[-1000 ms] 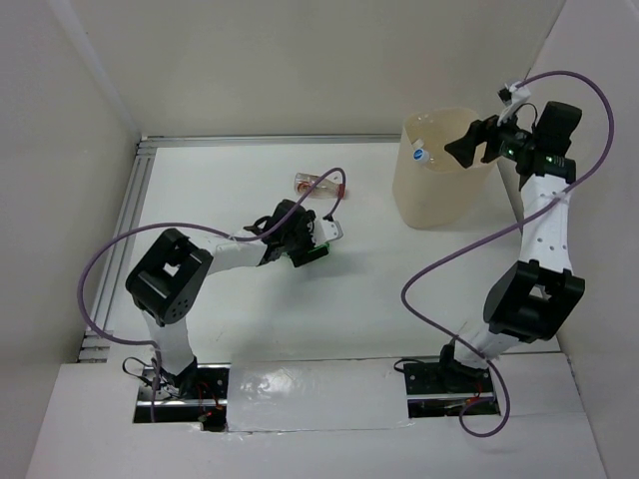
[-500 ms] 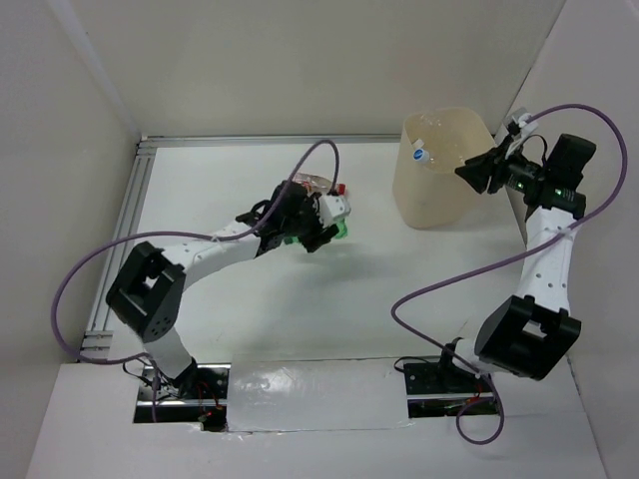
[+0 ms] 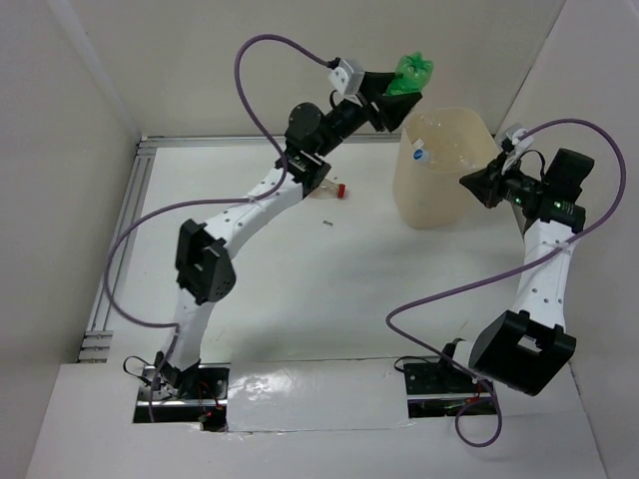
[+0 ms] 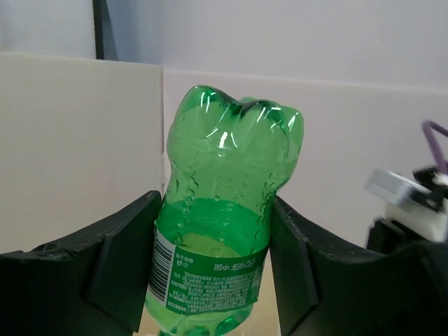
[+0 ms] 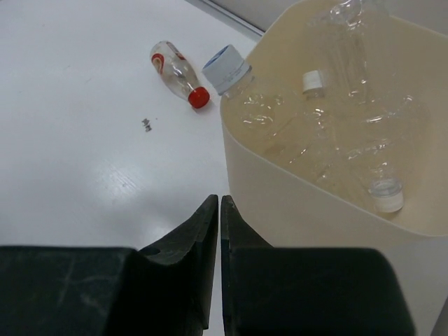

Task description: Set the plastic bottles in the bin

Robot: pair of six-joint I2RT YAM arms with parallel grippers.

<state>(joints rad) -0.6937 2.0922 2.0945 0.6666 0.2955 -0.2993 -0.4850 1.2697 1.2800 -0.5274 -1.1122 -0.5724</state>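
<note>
Clamping green bottle point(image 4: 220, 210): left fingers point(image 4: 119, 273) | right fingers point(image 5: 196, 245) together (near bin point(image 5: 294, 203))

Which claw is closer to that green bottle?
Left. The left gripper is shut on the green bottle, raised near the bin; the right gripper is shut at the bin's opposite side.
</note>
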